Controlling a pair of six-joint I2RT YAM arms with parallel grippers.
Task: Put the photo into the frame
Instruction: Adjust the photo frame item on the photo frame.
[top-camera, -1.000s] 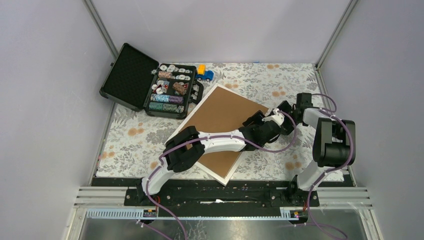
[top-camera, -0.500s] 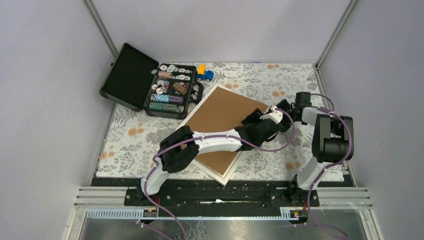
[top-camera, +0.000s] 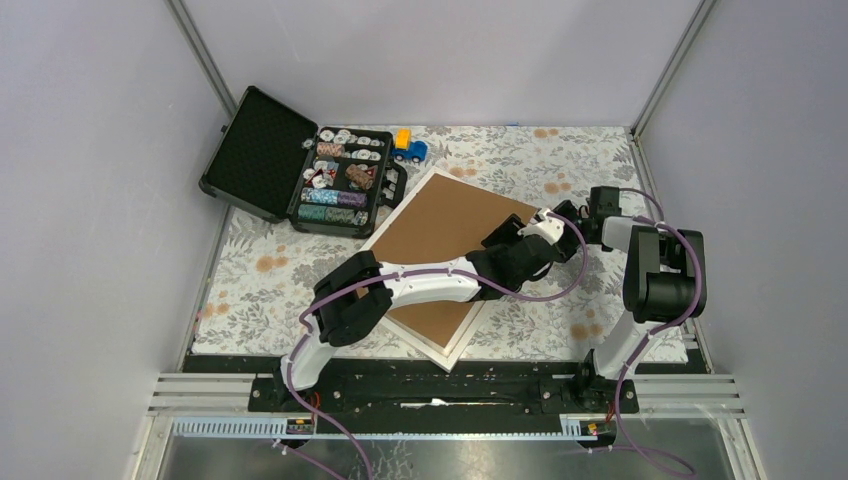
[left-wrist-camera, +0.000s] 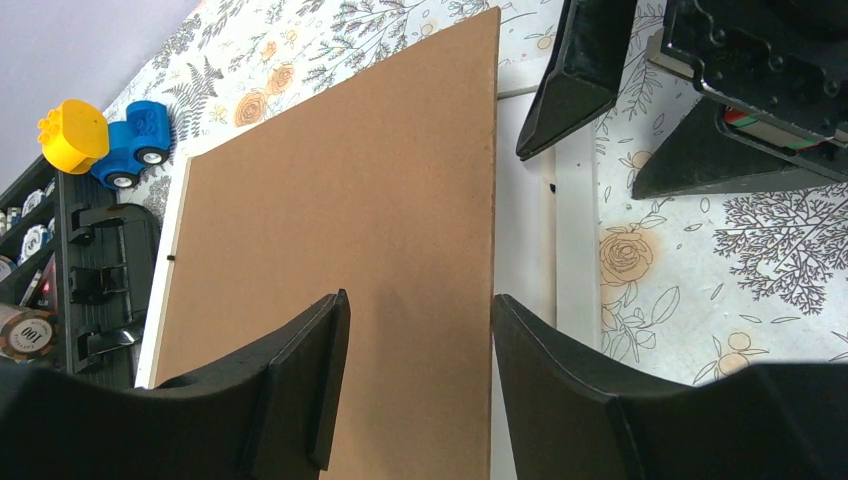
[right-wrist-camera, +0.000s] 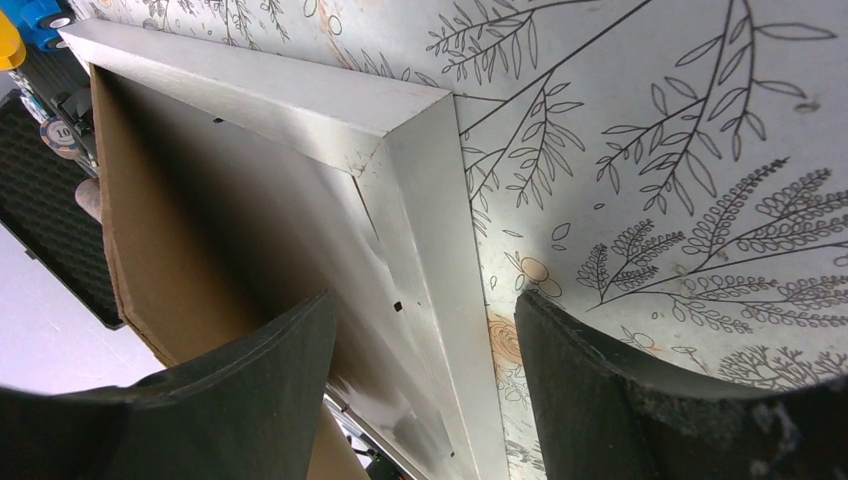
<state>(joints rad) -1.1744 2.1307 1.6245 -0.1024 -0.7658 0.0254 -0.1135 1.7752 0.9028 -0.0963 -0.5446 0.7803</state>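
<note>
While lying face down near the middle of the table, turned like a diamond on the flowered tablecloth: the frame, white, with thin flat moulding and corners cut at an angle. Over its back, a plain brown board, stiff and matte, with straight cut edges. Seems raised a little above the frame on the right side, with grey shadow under it in the right wrist view, but hard to tell how much.

Stretched across the board from the near left: the left gripper, jaws standing moderately apart and closed on nothing. Between its black wedge-shaped fingers, only the smooth brown surface, with the board's right edge running just inside the right-hand finger.

At the right corner of the frame: the right gripper, jaws wide, one thick dark finger on each side of the white moulding, with a gap left on both sides. Cannot tell whether touching the cloth.

At the far left of the table, an open black case with hard shell and dimpled foam in the lid, filled with rows of round poker chips. Just right of it, near the far corner of the frame, a small toy truck of blue and yellow plastic.
</note>
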